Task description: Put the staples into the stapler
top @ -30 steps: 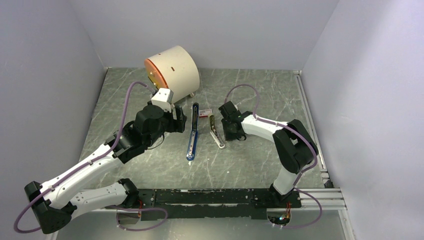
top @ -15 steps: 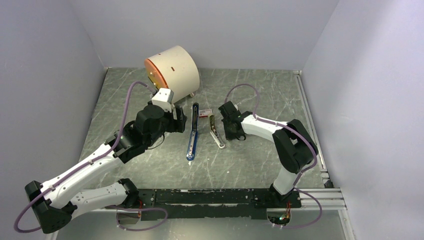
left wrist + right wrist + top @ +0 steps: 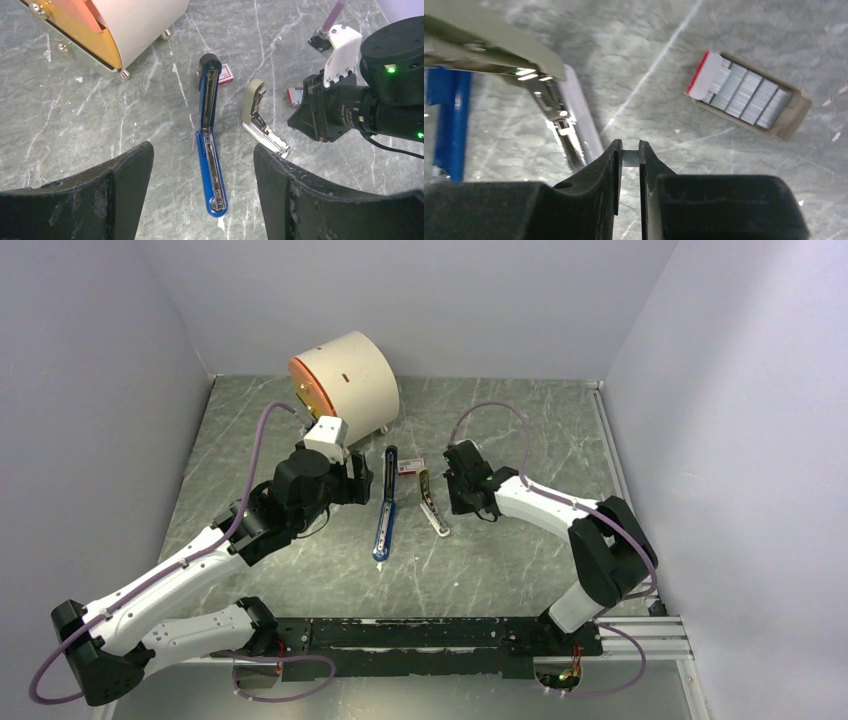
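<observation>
The left gripper (image 3: 202, 155) hangs with jaws wide apart just left of the stapler (image 3: 212, 170), which lies opened flat, channel upward, and further right the right gripper (image 3: 630, 146), clamped on the staples (image 3: 630, 158), has just lifted slightly, so I judge the strip is ready to carry to the channel.
</observation>
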